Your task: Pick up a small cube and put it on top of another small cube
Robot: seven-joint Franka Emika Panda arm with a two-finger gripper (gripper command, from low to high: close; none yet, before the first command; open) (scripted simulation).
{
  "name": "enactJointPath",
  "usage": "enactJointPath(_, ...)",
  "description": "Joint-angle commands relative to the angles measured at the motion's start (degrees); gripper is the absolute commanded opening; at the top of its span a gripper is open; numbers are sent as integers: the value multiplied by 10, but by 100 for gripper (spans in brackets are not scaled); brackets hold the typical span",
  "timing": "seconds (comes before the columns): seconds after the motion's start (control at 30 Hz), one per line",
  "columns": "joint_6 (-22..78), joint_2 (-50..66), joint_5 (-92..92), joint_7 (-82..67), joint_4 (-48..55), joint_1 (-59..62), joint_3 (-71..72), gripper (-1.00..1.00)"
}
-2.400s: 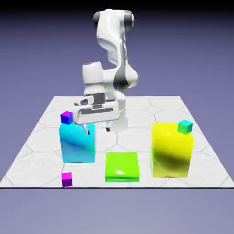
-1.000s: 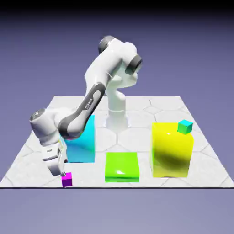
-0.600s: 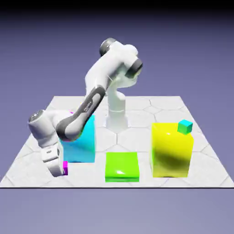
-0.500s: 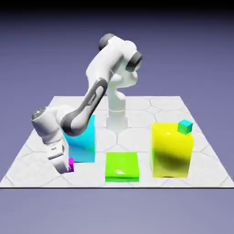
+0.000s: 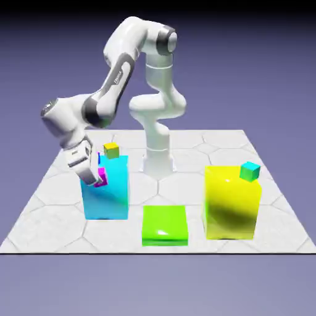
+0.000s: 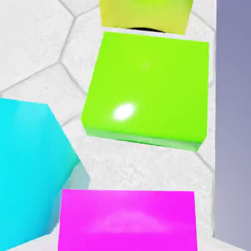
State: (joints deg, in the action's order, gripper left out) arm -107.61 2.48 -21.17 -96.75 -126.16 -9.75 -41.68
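The small cube (image 5: 101, 179) is a tiny, evenly magenta block with flat, matte faces, far smaller than the big coloured blocks around it. In the exterior view it sits pinched in the gripper (image 5: 99, 178), lifted clear of the table and hanging in front of the upper left part of the cyan block (image 5: 106, 190); in the hand view it fills the bottom edge as a broad magenta face (image 6: 127, 219) and hides the finger tips, so the hand is clenched on it. On top of the cyan block, near its back edge, rests a tiny yellow-green cube (image 5: 111, 150), just above and to the exterior view's right of the held cube. A low, glossy green block (image 5: 164, 224) lies on the table near the front edge, and a tall yellow block (image 5: 231, 202) stands on the exterior view's right with a tiny teal cube (image 5: 250, 171) on its top corner. The table (image 5: 49, 213) is pale grey-white with faint hexagonal lines, and a plain blue-violet backdrop (image 5: 265, 74) darkens toward the top.
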Motion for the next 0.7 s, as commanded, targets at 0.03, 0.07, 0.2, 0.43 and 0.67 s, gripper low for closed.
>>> enactJointPath(0.03,8,-42,29,17,-18,8,8,-100)
enactJointPath(0.07,12,-62,44,25,-27,12,11,-100)
enactJointPath(0.2,28,-145,105,59,-62,30,26,-100)
enactJointPath(0.43,57,-291,212,118,-124,62,52,-100)
enactJointPath(0.67,86,-436,319,177,-186,93,78,-100)
